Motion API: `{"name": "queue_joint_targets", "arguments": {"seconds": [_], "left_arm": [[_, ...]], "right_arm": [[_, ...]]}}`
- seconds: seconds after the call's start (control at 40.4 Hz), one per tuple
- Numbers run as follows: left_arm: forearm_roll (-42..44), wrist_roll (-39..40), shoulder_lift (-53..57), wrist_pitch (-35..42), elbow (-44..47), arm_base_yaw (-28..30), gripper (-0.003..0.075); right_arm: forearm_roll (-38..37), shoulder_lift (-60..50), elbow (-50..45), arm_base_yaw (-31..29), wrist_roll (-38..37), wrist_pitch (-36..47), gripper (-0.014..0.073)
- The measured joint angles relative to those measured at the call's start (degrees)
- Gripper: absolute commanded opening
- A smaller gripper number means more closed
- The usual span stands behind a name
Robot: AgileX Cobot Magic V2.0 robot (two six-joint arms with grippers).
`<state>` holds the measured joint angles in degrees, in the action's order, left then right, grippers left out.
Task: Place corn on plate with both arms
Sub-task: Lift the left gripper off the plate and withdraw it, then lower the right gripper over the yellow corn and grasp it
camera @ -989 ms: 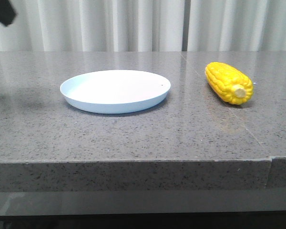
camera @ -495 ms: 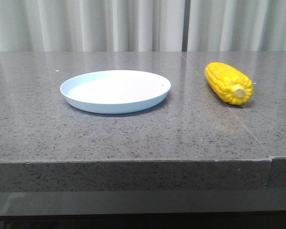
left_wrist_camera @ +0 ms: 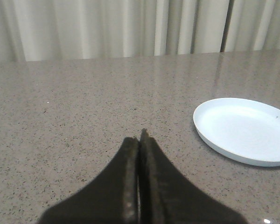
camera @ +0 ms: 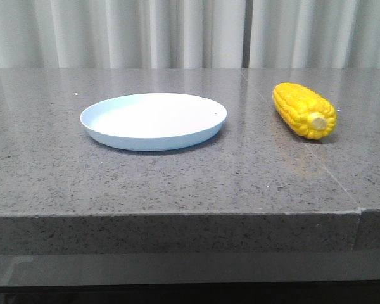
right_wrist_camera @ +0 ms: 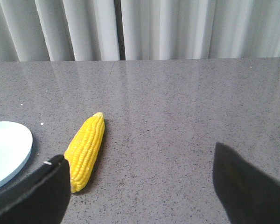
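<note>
From the front camera I see the plate [camera: 154,121] sitting flat on the grey stone table [camera: 177,183], a little left of centre, and I can report its pale blue-white dish holds nothing at the moment. The corn [camera: 304,110] lies on the bare tabletop to the right of the plate, well apart from it, angled so the pale stub end points toward the near edge and the tapered tip points away toward the white curtain [camera: 190,31] at the back. Neither arm shows in the front view. On my left wrist feed, the left gripper [left_wrist_camera: 139,140] has its two dark fingers pressed together with only a hairline seam between them, gripping nothing, poised above open table with the plate off to one side of it. On my right wrist feed, the right gripper [right_wrist_camera: 140,186] is spread wide, one finger [right_wrist_camera: 37,196] at each lower corner of the picture, nothing between them but stone. The corn lies just beyond the finger on the plate's side, though I cannot tell whether they touch.
</note>
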<state>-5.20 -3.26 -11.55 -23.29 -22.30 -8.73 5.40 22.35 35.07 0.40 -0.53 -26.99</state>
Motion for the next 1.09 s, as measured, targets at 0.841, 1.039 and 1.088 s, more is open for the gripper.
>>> {"name": "queue_joint_targets", "arguments": {"seconds": [0.841,1.039,1.088], "left_arm": [[0.1,0.0,1.7,-0.1,0.3,0.0,-0.002],[0.1,0.0,1.7,-0.1,0.3,0.0,-0.002],[0.1,0.0,1.7,-0.1,0.3,0.0,-0.002]], "right_arm": [[10.0,49.1,19.3,7.1,0.0,-5.0,0.0644],[13.0,60.9,27.0,9.8,0.0,-6.1,0.0644],[13.2,63.7,28.9,10.0,0.0,-6.3,0.0644]]}}
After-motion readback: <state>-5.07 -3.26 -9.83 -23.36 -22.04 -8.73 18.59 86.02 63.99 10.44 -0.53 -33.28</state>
